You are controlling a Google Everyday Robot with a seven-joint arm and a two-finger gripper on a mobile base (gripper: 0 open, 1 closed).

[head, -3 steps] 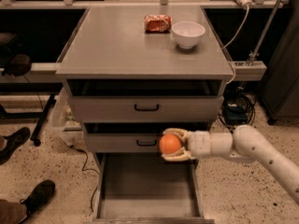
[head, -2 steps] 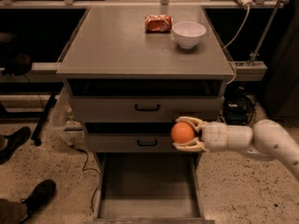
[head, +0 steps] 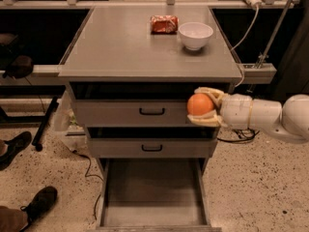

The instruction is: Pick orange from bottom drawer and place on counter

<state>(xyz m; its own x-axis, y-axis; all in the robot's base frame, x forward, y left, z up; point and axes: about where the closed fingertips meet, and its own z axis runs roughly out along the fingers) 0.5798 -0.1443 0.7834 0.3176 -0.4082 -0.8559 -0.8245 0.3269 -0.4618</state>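
My gripper (head: 202, 106) reaches in from the right on a white arm and is shut on the orange (head: 200, 104), a small round fruit. It holds the orange in the air in front of the top drawer's right end, just below the counter's front edge. The bottom drawer (head: 153, 217) is pulled open below and shows a bare grey floor. The counter (head: 135, 47) is the wide grey top of the cabinet, above and to the left of the gripper.
A white bowl (head: 195, 35) and a red-orange snack packet (head: 164, 24) stand at the counter's back right. Two shallower drawers with black handles (head: 151, 111) are closed. Someone's shoes (head: 29, 204) are on the floor at the lower left. Cables hang at the right.
The gripper has lifted the orange up and to the right, from the level of the middle drawer to the level of the top drawer.
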